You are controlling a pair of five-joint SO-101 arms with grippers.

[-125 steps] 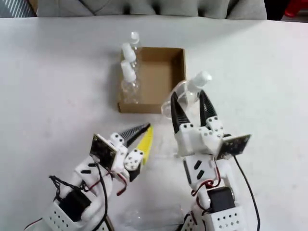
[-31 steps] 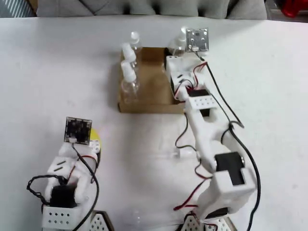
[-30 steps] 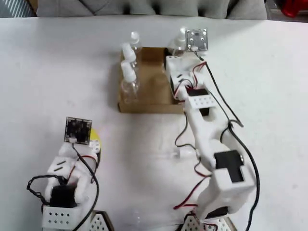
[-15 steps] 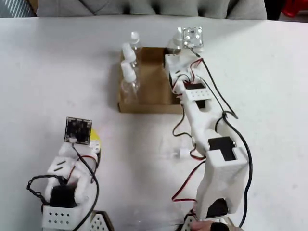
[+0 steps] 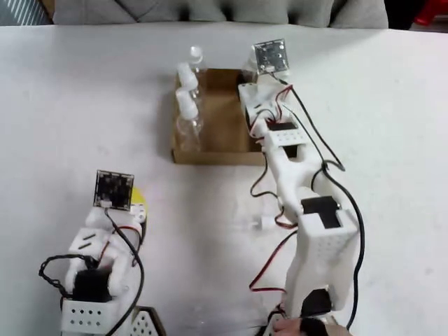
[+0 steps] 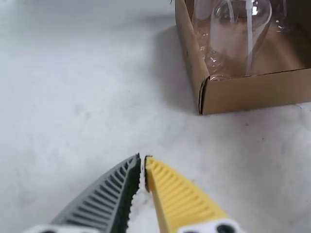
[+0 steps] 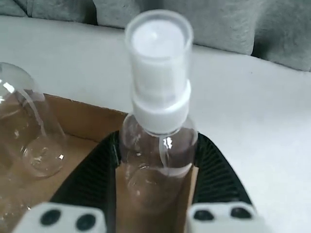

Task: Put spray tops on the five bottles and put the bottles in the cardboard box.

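Observation:
A clear bottle (image 7: 158, 145) with a white spray top (image 7: 158, 73) stands upright between black fingers (image 7: 214, 170); my right gripper (image 7: 158, 165) is shut on it over the far right corner of the cardboard box (image 7: 82, 124). In the high view the right arm (image 5: 283, 147) stretches over the right side of the box (image 5: 224, 150). Three capped bottles (image 5: 187, 105) lie along the box's left wall, one seen close as a bottle (image 6: 233, 34). My left gripper (image 6: 142, 164) is shut and empty, low over the table in front of the box's near left corner (image 6: 201, 99).
A small white part (image 5: 264, 222) lies on the table beside the right arm. The left arm (image 5: 105, 238) is folded back at the near left. A grey cushion edge (image 5: 210, 10) runs behind the table. Open white tabletop lies to the left of the box.
Since 4.2 s ago the right arm has carried the bottle from the box's front to its far right corner, lately drifting slightly left. The left arm pulled back to the near left.

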